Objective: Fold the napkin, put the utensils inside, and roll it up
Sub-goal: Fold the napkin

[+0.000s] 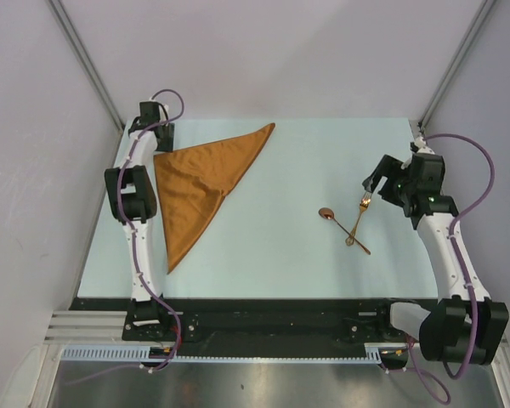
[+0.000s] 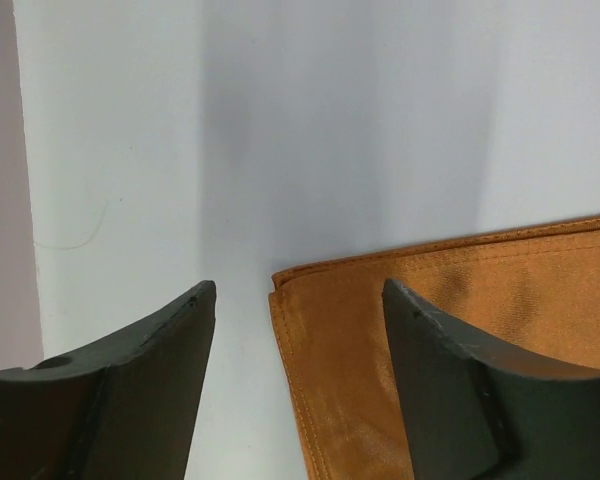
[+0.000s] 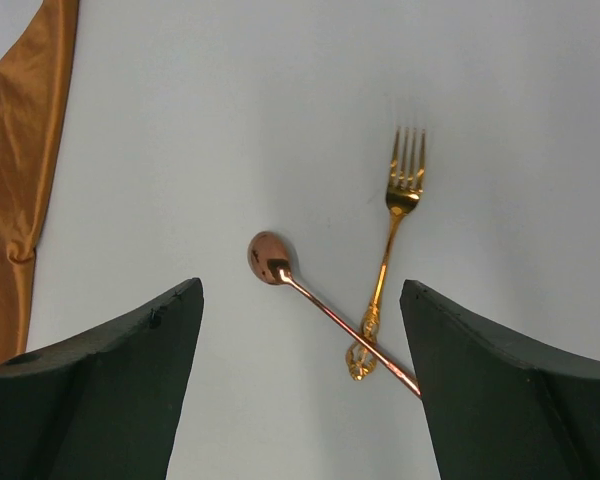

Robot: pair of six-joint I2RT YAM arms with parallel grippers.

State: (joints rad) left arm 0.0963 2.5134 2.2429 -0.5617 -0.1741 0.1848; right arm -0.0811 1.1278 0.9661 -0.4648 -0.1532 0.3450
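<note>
Standing spread and empty, the left gripper (image 2: 298,285) hangs over the napkin (image 2: 480,290) corner, the right gripper (image 3: 300,285) over the utensils (image 3: 368,333).

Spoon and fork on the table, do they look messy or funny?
A little. The copper-coloured metal spoon and the golden metal fork lie crossed near their handle ends, not neatly side by side. Nothing looks spilled or broken.
</note>
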